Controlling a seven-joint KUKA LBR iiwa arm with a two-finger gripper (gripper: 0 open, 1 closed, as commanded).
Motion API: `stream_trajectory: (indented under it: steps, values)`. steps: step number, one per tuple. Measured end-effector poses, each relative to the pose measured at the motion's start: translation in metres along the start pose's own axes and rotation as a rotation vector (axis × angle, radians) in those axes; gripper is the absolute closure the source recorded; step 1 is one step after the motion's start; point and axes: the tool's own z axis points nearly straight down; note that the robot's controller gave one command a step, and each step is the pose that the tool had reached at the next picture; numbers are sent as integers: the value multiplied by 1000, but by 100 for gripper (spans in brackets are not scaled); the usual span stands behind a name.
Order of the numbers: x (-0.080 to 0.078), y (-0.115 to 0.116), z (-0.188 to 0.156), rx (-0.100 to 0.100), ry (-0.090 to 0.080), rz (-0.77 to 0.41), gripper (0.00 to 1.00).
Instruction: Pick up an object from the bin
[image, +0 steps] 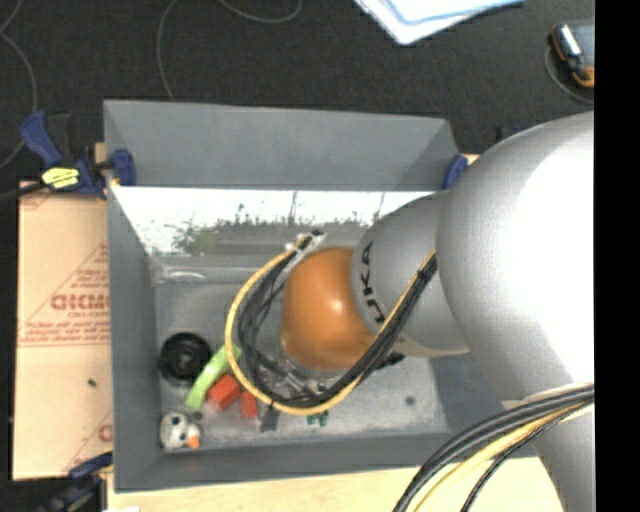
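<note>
The jaws sit low in the bin (130, 300), by the red block (225, 392) and green stick (208, 380) at its front left (the arm (480, 260) hides them, so I cannot tell wide or narrow). Squeeze just one thing, lift straight.

The arm's orange cover (322, 305) and looped cables (245, 330) hide the middle of the bin floor (420, 400) and most of the tool (270, 398). A red-orange block (225, 393) runs under the cables (its right end is covered). A white-and-orange thing (180, 432) and a dark green speck (318, 421) are too small to identify.
</note>
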Motion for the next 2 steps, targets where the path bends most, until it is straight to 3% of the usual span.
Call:
stream_trajectory:
  steps: [2]
  values:
    - [0, 0, 0, 0, 0, 3, 100]
